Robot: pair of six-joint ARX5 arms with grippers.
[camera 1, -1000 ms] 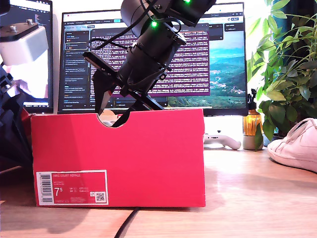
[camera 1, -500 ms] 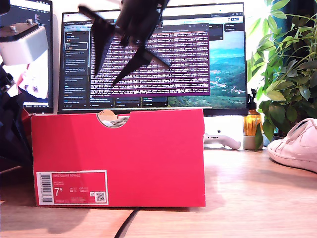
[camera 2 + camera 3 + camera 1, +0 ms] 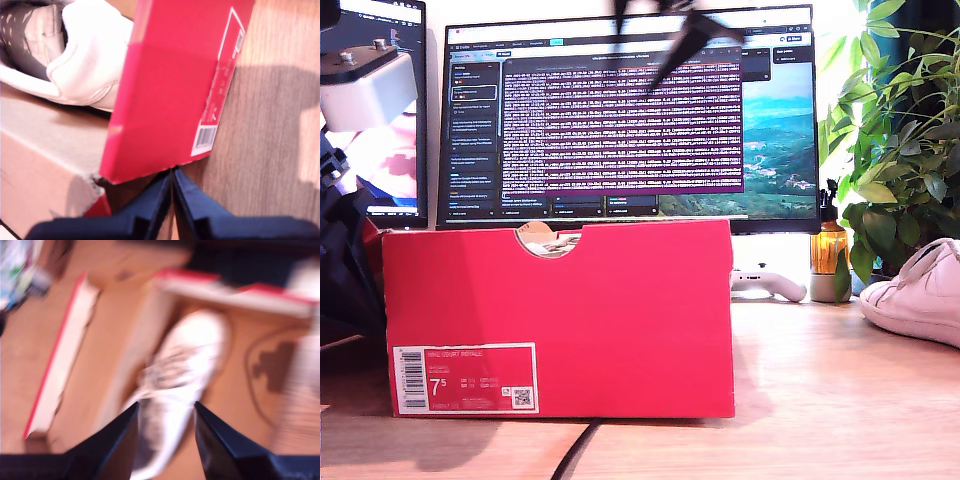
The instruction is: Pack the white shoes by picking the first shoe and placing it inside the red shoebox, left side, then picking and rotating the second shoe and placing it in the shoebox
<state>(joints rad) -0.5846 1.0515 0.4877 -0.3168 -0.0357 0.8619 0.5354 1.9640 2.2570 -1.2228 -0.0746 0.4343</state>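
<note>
The red shoebox (image 3: 560, 318) stands nearest in the exterior view, a smooth matte cardboard block with crisp square corners, a half-round notch cut into its top edge and a white barcode label (image 3: 465, 378) marked 7.5 low toward the exterior view's left; it sits on a pale wood-grain worktop (image 3: 840, 400). Through the notch a sliver of pale shoe shows. The first wrist view looks down the box's outer red wall to that same label, and one white shoe (image 3: 75, 55), soft creased leather with a padded rounded heel, lies inside against the plain brown inner cardboard. My first claw (image 3: 172, 200) is clenched, its dark blades pressed together with nothing between them. My second claw (image 3: 165, 440) is released, its two dark tapering blades spread apart above the shoe in the box, though that view is badly blurred. At the exterior view's right edge the second white shoe (image 3: 918, 292) rests on the worktop, well apart from the box, showing a thick white sole. Behind stand a wide monitor (image 3: 630, 115) filled with text and a leafy plant (image 3: 905, 130). A second ago an arm's dark claw reached down into the box at the notch; now only a blurred dark sliver of claw (image 3: 670, 25) remains at the top of the exterior view.
</note>
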